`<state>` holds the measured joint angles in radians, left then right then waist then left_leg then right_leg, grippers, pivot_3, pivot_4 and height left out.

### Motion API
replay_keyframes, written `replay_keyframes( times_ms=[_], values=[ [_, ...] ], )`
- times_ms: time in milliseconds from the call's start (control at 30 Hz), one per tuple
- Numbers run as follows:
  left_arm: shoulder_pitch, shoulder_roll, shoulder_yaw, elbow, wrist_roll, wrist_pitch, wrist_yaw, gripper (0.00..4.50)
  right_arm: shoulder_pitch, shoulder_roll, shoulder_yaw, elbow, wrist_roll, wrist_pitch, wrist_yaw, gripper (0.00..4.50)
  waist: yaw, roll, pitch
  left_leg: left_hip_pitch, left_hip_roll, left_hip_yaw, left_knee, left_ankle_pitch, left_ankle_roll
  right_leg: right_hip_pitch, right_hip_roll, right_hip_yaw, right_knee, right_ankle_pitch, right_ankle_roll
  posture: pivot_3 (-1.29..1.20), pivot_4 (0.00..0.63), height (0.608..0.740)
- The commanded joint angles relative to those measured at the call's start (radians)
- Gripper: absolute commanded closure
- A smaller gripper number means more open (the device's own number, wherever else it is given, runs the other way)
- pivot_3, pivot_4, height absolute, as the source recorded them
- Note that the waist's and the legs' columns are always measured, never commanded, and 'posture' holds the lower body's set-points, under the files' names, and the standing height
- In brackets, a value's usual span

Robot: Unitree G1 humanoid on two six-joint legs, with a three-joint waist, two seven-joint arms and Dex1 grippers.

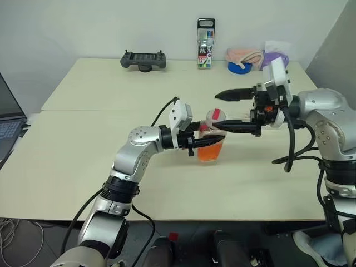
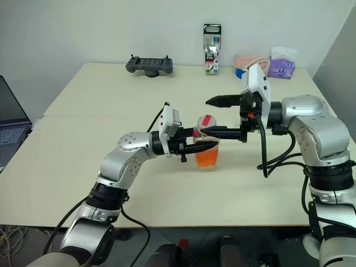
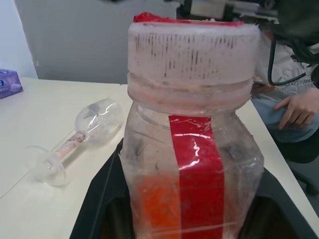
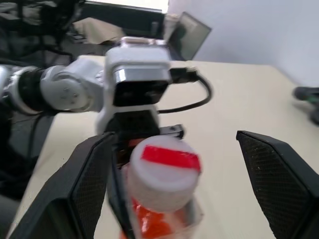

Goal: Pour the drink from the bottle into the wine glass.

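One bottle [image 1: 212,139] stands upright near the middle of the table [image 1: 83,161]. It is small and clear, with a squarish body, and one red strip [image 3: 192,169] runs down its side. The orange-red drink [image 1: 210,151] fills only the lower part of it. One white cap [image 4: 162,172] with a red patch on top is on the bottle.

The left claw [image 1: 214,139] is squeezed shut on the bottle's body, with one black finger on each side. It reaches in level from the bottle's left.

The right claw [image 1: 228,111] is wide open and holds nothing. It points level toward the bottle from the right. Its lower finger [image 1: 236,128] lies just beside the cap, and its upper finger [image 1: 233,95] hangs in the air above and behind the cap. In the right wrist view the cap sits between the two spread fingers.

One wine glass [image 3: 79,137] lies on its side on the table past the bottle, seen in the left wrist view. It is clear, with a round bowl, a thin stem and a round foot.

Far behind the bottle, by the wall, there is one black controller [image 1: 143,60], one tall clear marker pack [image 1: 206,43], one blue tape roll [image 1: 239,67] and one purple tissue pack [image 2: 282,68]. One laptop [image 1: 8,125] sits well off to the left of the bottle.
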<state>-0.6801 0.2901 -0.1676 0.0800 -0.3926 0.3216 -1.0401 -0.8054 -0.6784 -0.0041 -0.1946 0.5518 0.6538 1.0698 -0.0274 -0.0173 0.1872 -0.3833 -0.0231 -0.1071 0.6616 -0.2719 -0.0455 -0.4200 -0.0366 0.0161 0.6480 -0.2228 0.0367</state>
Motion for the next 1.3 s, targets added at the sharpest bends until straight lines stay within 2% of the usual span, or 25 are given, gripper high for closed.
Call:
replay_keyframes(
  times_ms=[33, 100, 200, 300, 400, 567, 833, 1133, 1233, 1300],
  values=[
    [-0.041, -0.016, 0.026, 0.012, 0.008, -0.056, 0.019, 2.79, 0.096, 0.023, -0.084, -0.204, 0.043, 0.121, -0.203, 0.32, 0.002, 0.0, 0.0, 0.0, 0.0, 0.0, 0.0, 0.0, 0.0, 0.0, 0.0, 0.0, 0.0, 0.0, 0.0, 0.0, 0.15, 0.74],
    [-0.044, -0.022, 0.033, 0.022, 0.007, -0.06, 0.029, 2.79, 0.163, 0.045, -0.126, -0.335, 0.137, 0.209, -0.277, 0.32, 0.003, 0.0, 0.0, 0.0, 0.0, 0.0, 0.0, 0.0, 0.0, 0.0, 0.0, 0.0, 0.0, 0.0, 0.0, 0.0, 0.15, 0.74],
    [-0.033, -0.025, 0.031, 0.024, 0.012, -0.073, 0.033, 2.79, 0.235, 0.108, -0.155, -0.503, 0.205, 0.328, -0.469, 0.32, 0.002, 0.0, 0.0, -0.001, 0.0, 0.0, 0.0, 0.0, 0.0, -0.001, 0.0, 0.001, 0.0, 0.0, 0.0, 0.0, 0.15, 0.74],
    [-0.033, -0.027, 0.027, 0.03, 0.019, -0.085, 0.032, 2.79, 0.245, 0.209, -0.149, -0.594, 0.168, 0.424, -0.711, 0.32, -0.002, 0.0, 0.0, 0.0, 0.0, 0.001, 0.0, 0.0, 0.0, -0.001, 0.0, 0.001, 0.001, 0.0, 0.0, 0.0, 0.15, 0.74],
    [-0.045, -0.034, 0.029, 0.054, 0.025, -0.094, 0.037, 2.79, 0.237, 0.289, -0.133, -0.663, 0.165, 0.501, -0.859, 0.32, 0.0, 0.0, 0.0, 0.0, 0.0, 0.0, 0.001, 0.0, -0.001, 0.0, 0.0, 0.001, 0.002, 0.0, 0.001, 0.0, 0.15, 0.74],
    [-0.078, -0.051, 0.029, 0.11, 0.04, -0.122, 0.036, 2.79, 0.214, 0.447, -0.047, -0.713, 0.051, 0.627, -1.125, 0.32, -0.001, 0.0, 0.0, 0.001, 0.0, 0.0, 0.001, 0.001, -0.001, -0.001, 0.001, 0.001, 0.003, 0.0, 0.002, 0.0, 0.15, 0.74],
    [-0.086, -0.054, 0.034, 0.142, 0.053, -0.149, 0.027, 2.79, 0.196, 0.632, 0.01, -0.731, -0.085, 0.703, -1.315, 0.32, -0.003, 0.001, 0.0, 0.0, 0.0, 0.0, 0.0, 0.001, -0.001, -0.001, 0.001, 0.001, 0.003, 0.001, -0.001, 0.0, 0.15, 0.74],
    [-0.078, -0.048, 0.034, 0.146, 0.063, -0.159, 0.027, 2.79, 0.166, 0.718, 0.03, -0.743, -0.184, 0.791, -1.361, 0.32, -0.005, 0.001, 0.0, 0.001, 0.0, -0.001, 0.0, 0.001, 0.0, -0.001, 0.001, 0.0, 0.003, 0.001, -0.001, 0.0, 0.15, 0.74],
    [-0.084, -0.05, 0.035, 0.15, 0.064, -0.159, 0.029, 2.79, 0.161, 0.742, 0.034, -0.74, -0.204, 0.826, -1.358, 0.9, -0.005, 0.001, 0.0, 0.001, 0.0, 0.0, 0.0, 0.001, 0.0, -0.001, 0.001, 0.0, 0.003, 0.001, -0.001, 0.0, 0.15, 0.74],
    [-0.087, -0.051, 0.037, 0.155, 0.067, -0.161, 0.029, 2.79, 0.159, 0.755, 0.033, -0.74, -0.216, 0.84, -1.352, 0.93, -0.005, 0.001, 0.0, 0.001, 0.0, -0.001, 0.0, 0.001, 0.0, -0.001, 0.001, 0.0, 0.003, 0.001, -0.001, 0.0, 0.15, 0.74]
  ],
)
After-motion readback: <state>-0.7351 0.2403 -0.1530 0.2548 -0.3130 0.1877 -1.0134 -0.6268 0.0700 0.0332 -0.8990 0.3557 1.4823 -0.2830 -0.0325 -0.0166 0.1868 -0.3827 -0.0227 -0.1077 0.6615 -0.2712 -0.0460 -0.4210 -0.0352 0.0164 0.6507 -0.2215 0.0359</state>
